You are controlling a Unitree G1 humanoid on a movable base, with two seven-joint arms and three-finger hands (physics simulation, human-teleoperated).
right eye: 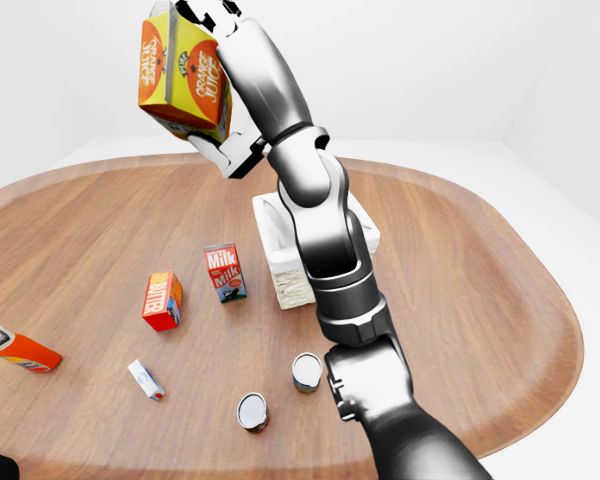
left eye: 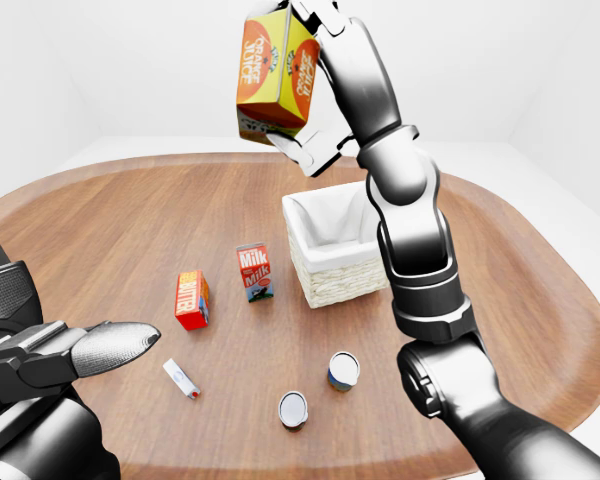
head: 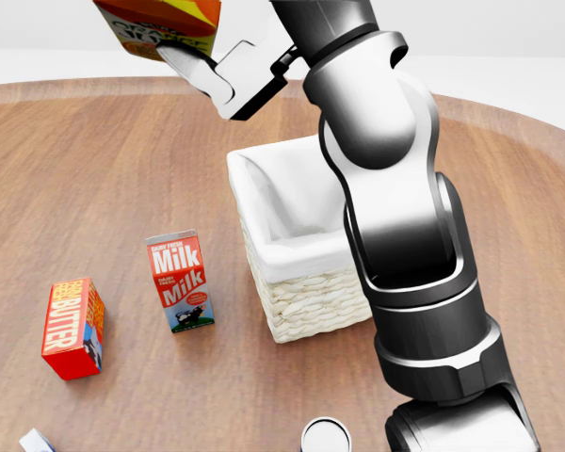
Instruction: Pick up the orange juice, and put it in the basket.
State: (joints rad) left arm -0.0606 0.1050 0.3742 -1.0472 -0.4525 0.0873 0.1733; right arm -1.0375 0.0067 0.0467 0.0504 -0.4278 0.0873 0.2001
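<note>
The orange juice carton (left eye: 275, 72) is orange and yellow. My right hand (left eye: 302, 85) is shut on it and holds it tilted, high above the table, up and to the left of the basket in the left-eye view. The basket (left eye: 345, 280) is pale wicker with a white lining and stands mid-table, with nothing showing inside. One finger (left eye: 305, 150) presses the carton's underside. Part of my left arm (left eye: 110, 345) is at the bottom left of the left-eye view.
On the round wooden table (left eye: 130, 220), left of the basket, stand a milk carton (left eye: 255, 272) and a red butter box (left eye: 192, 299). Two cans (left eye: 343, 370) (left eye: 293, 409) and a small white tube (left eye: 181, 379) lie nearer. An orange object (right eye: 25, 352) lies at the far left.
</note>
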